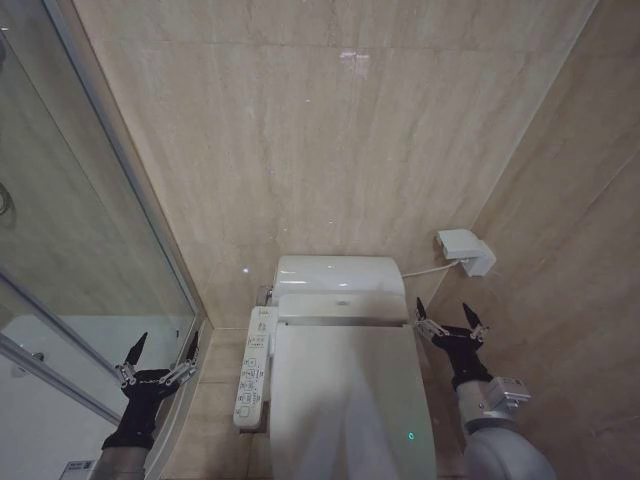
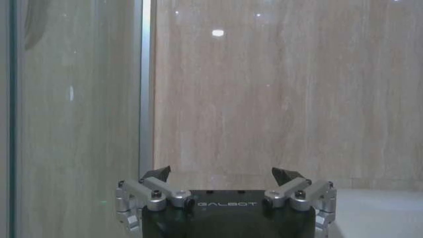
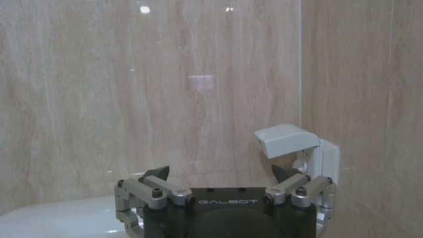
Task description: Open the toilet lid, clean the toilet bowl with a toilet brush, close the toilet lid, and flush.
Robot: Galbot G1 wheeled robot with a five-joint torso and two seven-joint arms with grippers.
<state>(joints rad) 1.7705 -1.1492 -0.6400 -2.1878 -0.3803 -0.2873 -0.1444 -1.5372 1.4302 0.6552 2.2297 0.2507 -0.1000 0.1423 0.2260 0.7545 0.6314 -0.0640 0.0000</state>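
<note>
White toilet lid (image 1: 350, 400) down, long axis toward the wall; left gripper (image 1: 160, 352) and right gripper (image 1: 446, 318) fingers apart.

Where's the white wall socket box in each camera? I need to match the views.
Head view: socket box on the wall, right of the toilet, beyond the open right claw.
Right wrist view: socket box close beyond that claw, by the wall corner.
Left wrist view: open left claw faces tiled wall and shower glass frame instead.
Shared landmark: beige tiled wall.
</note>
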